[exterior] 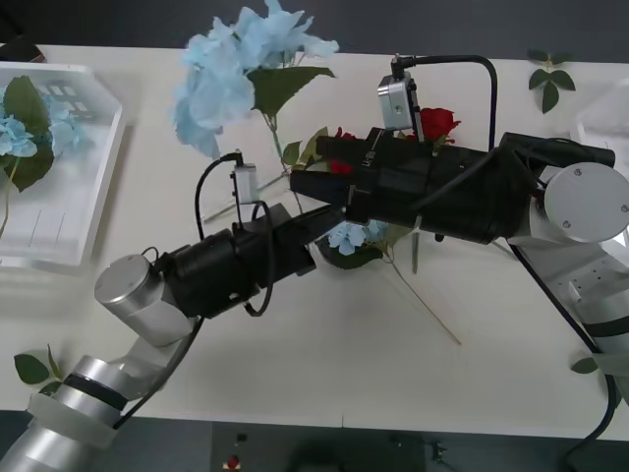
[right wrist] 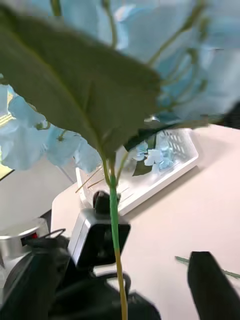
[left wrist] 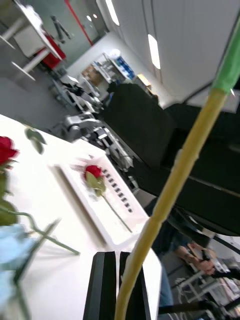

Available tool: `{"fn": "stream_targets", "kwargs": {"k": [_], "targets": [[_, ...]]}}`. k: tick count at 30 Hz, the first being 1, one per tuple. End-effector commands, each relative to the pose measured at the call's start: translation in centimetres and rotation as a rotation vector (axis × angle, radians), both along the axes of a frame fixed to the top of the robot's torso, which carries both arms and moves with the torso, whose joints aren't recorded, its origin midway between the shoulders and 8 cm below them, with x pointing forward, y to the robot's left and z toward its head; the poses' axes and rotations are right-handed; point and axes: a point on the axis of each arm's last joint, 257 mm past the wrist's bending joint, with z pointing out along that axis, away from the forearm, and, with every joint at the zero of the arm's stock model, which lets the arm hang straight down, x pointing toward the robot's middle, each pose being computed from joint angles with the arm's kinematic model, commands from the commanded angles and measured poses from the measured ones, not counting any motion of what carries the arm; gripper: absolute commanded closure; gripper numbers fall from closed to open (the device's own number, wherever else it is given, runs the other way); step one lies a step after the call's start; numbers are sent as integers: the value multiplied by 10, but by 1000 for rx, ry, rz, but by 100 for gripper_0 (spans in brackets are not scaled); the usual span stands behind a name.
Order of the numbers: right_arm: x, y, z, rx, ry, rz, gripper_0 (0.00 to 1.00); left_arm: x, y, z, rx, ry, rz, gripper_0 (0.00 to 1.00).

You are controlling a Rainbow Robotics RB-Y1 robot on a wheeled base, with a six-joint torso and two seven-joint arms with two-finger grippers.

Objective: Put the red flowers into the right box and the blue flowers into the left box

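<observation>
A blue flower stands upright above the table's middle, its stem running down to where the 2 arms meet; the left gripper has its fingers pressed together at the stem's foot and seems to pinch it; the right gripper sits just above with jaws spread, the stem passing free between them; this looks like a handover, with the left arm now carrying; the left box, already holding 2 blue flowers, lies well apart at the table's left; next the right arm should back clear of the leaves, then the left should swing the bloom over that box and let go; another blue flower and 2 roses lie under the arms, and the right box already holds 1 rose
</observation>
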Motion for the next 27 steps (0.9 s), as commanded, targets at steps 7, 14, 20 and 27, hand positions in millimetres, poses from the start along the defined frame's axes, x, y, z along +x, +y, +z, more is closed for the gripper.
{"fn": "stream_targets", "kwargs": {"k": [7,14,20,27], "targets": [[-8,9,13,-3,-58,34,0,44,160,6,394,-197,131,100],[-5,10,19,8,-45,57,0,75,284,20,556,48,308,100],[18,-3,18,-17,-23,19,0,92,409,29,684,239,608,100],[63,-33,-5,-71,231,-32,0,93,503,41,711,367,887,100]]}}
